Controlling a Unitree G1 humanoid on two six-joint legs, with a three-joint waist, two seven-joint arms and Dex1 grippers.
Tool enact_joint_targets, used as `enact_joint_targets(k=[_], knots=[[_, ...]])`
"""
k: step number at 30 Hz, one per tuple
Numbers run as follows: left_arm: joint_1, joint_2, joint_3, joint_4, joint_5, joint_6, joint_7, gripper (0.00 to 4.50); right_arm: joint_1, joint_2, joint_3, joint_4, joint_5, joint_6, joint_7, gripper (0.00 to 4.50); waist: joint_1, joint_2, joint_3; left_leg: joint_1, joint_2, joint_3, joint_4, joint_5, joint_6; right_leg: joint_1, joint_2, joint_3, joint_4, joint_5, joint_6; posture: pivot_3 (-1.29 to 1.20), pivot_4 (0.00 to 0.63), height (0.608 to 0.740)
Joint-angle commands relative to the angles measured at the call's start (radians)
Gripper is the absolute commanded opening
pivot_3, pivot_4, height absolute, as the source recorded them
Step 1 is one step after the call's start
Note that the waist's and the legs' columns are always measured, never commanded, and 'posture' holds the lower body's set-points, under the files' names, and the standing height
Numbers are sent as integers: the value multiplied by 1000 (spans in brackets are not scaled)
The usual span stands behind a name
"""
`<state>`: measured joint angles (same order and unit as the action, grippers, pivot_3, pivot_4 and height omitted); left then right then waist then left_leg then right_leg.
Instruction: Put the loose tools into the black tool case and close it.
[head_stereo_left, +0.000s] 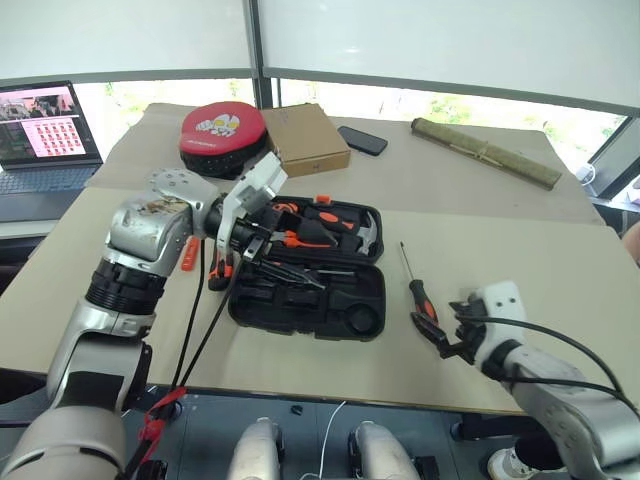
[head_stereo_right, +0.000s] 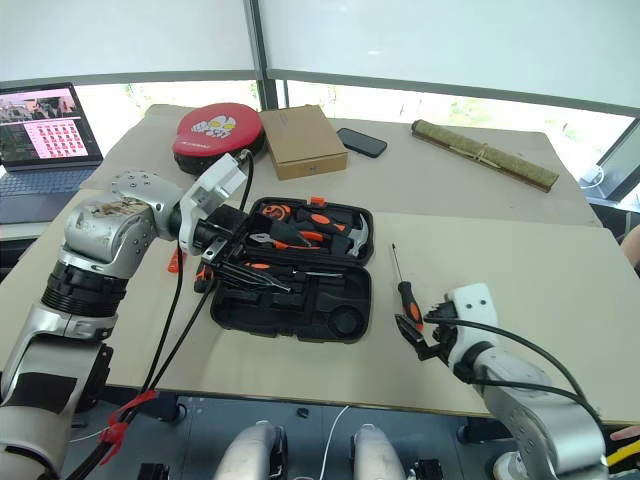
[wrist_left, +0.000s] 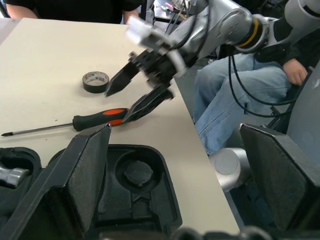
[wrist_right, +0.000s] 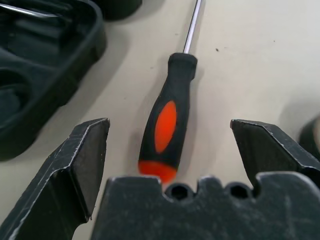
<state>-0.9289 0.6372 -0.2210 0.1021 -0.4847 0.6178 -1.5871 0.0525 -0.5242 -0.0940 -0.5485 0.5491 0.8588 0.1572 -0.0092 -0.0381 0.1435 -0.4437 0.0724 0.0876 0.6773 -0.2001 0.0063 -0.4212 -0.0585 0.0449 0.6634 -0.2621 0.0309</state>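
Directly ahead of the right gripper (wrist_right: 167, 150), jaws spread wide and empty: one black-and-orange screwdriver (wrist_right: 167, 122), lying flat on the table (head_stereo_left: 520, 260), its butt end nearest the fingers and its handle lined up between them, shaft running away from the pincer; step in hand, by my reading, the pickup of this tool; advice: come down with the handle centred in the gap, close across the thick orange-marked part and not the thin shaft, keep the fingertips just clear of the table so they do not skid the tool away; to one side of the same pincer, near the far finger: small grey tape roll (wrist_left: 95, 81), flat on the table, still loose; to the other side, close by: black tool case (head_stereo_left: 330, 300), lid open, moulded slots facing up, orange-handled tools (head_stereo_left: 305, 225) seated in its far half; a carry to it would be short, best made with the tool held level; over the case's far side: left gripper (head_stereo_left: 250, 245), fingers likewise spread, holding nothing that can be made out, raised clear of the slots; beyond the case: red-and-black round pad (head_stereo_left: 222, 135) and cardboard box (head_stereo_left: 305, 138), not for packing.
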Motion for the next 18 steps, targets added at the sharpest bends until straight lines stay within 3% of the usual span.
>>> enact_joint_targets(k=[1,5,7,11,16,18], knots=[[-17,4,5,-5,20,-25,14,4465,-44,22,36,45,-99,-36,-41,4251,0,0,0,0,0,0,0,0,0,0,0,0,0,0,0,0,150,740],[-19,2,18,13,14,-16,15,4500,-51,73,15,43,-129,-40,-73,3215,-1,0,0,0,0,0,0,0,0,0,0,0,0,0,0,0,150,740],[-18,1,25,16,3,-16,5,4500,-54,101,-2,35,-124,-33,-78,2358,-2,0,0,0,0,0,0,0,0,0,0,0,0,0,0,0,150,740],[-6,-6,27,21,23,-43,35,4500,-116,173,-121,-51,-7,30,-99,1073,-3,0,0,0,0,-1,0,0,0,0,0,0,0,0,0,0,150,740],[23,21,31,-13,13,-27,43,4500,-254,147,-243,-72,146,130,-64,1070,-3,1,1,0,0,-1,0,0,0,0,0,0,1,0,1,0,150,740],[64,74,50,-66,-10,8,31,4500,-343,26,-193,-97,244,122,158,1070,-8,3,2,0,0,-1,-1,0,0,0,0,0,0,0,0,0,150,740]])
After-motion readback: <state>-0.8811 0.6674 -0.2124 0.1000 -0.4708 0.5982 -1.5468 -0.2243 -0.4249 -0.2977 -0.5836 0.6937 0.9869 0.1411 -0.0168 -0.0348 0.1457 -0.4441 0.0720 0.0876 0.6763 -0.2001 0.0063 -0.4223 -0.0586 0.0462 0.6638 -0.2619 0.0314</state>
